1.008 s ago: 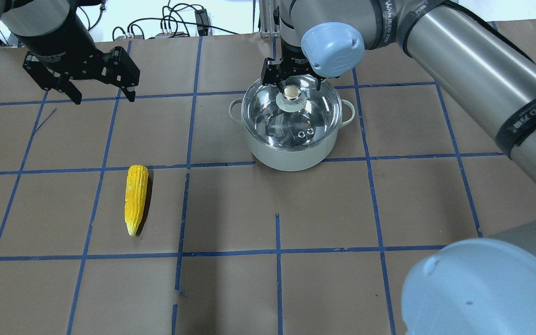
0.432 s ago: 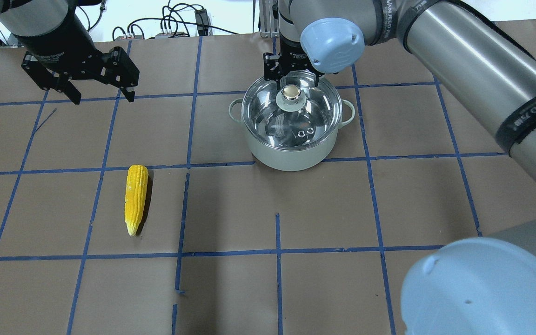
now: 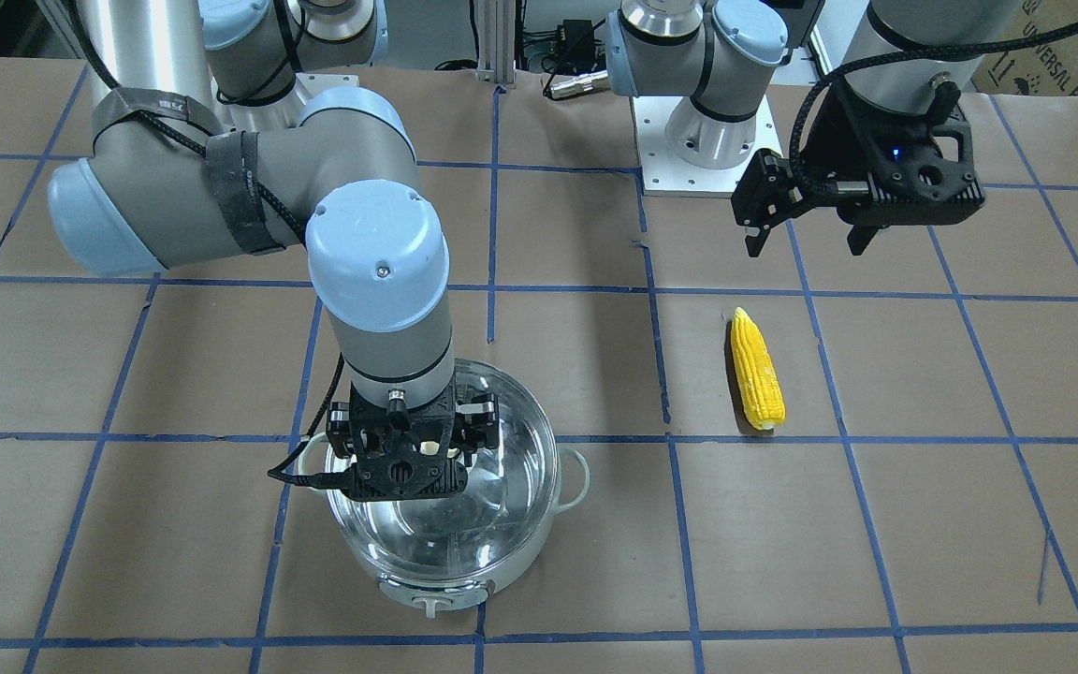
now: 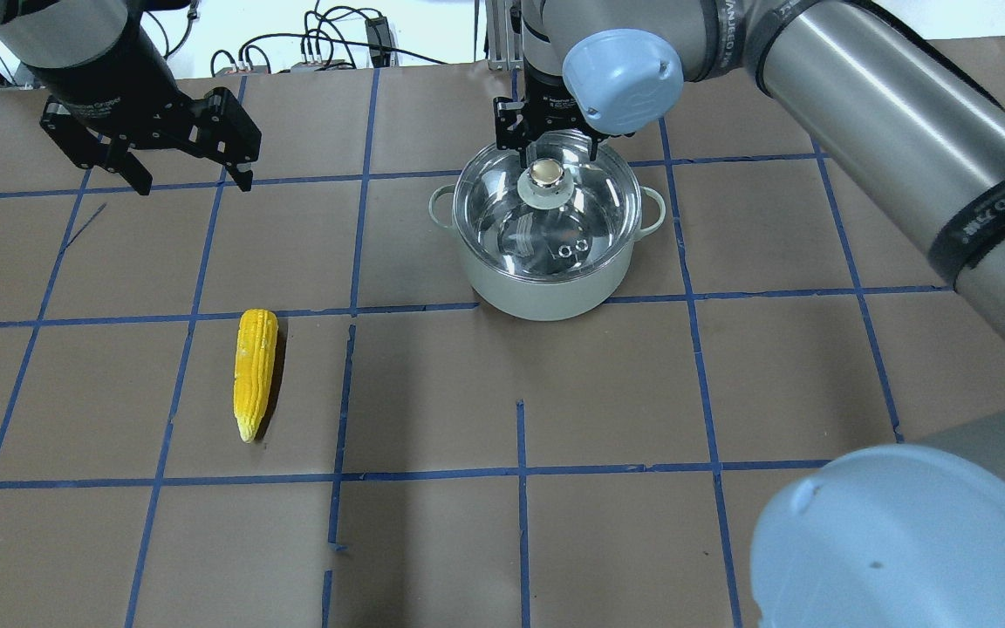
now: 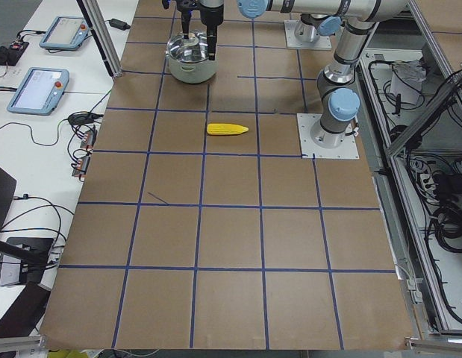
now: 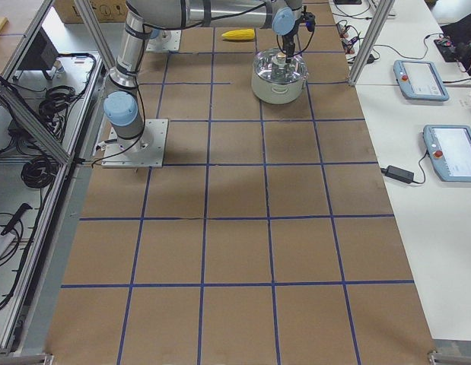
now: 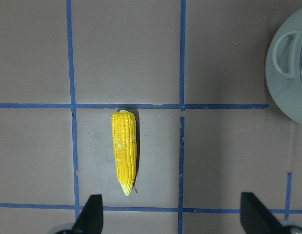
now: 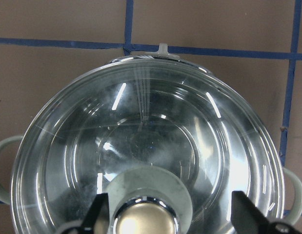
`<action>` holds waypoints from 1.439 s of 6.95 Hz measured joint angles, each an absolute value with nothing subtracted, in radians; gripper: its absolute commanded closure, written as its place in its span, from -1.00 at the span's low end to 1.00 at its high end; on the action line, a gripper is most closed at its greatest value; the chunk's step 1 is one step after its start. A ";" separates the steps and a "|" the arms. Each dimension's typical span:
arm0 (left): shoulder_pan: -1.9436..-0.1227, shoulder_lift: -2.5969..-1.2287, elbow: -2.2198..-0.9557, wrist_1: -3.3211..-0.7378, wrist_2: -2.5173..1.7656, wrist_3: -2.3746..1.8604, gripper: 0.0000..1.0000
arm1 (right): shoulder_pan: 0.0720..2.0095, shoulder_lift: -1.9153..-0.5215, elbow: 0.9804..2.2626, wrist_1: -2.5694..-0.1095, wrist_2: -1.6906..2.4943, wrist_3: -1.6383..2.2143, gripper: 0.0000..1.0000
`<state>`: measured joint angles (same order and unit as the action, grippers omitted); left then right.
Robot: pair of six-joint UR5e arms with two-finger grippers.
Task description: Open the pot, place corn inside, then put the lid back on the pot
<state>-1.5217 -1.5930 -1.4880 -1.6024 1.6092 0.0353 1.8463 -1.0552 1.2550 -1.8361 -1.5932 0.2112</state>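
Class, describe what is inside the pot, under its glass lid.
Through the lid, the pot shows only bare shiny steel; no food seems inside. The lid's knob and the right claw hide part of its floor.

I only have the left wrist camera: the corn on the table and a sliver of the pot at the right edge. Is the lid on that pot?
Observer: Yes, the glass lid sits closed on the pot.
Operator: And the other arm?
Observer: The right gripper is down at the lid, open, with one finger on each side of the knob and not clamped on it.
Operator: How high is mine?
Observer: The left gripper hangs open, well above the table, touching nothing.
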 measured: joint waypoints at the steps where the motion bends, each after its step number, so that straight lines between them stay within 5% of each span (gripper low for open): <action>1: -1.522 -1.593 -1.488 -1.602 1.609 0.035 -0.99 | 1.850 -1.055 1.261 -1.836 -1.594 0.213 -0.76; 2: -1.522 -1.593 -1.488 -1.602 1.609 0.035 -0.99 | 1.852 -1.054 1.263 -1.836 -1.595 0.214 -0.73; 4: -1.522 -1.592 -1.488 -1.601 1.609 0.035 -0.99 | 1.854 -1.049 1.264 -1.836 -1.595 0.216 -0.25; 7: -1.522 -1.592 -1.488 -1.601 1.609 0.035 -0.99 | 1.856 -1.044 1.260 -1.838 -1.594 0.215 0.71; 10: -1.522 -1.592 -1.488 -1.601 1.609 0.035 -0.99 | 1.855 -1.047 1.244 -1.826 -1.595 0.206 0.80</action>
<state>-1.5217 -1.5923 -1.4879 -1.6015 1.6091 0.0353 1.8547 -1.0469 1.2438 -1.8255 -1.5946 0.2059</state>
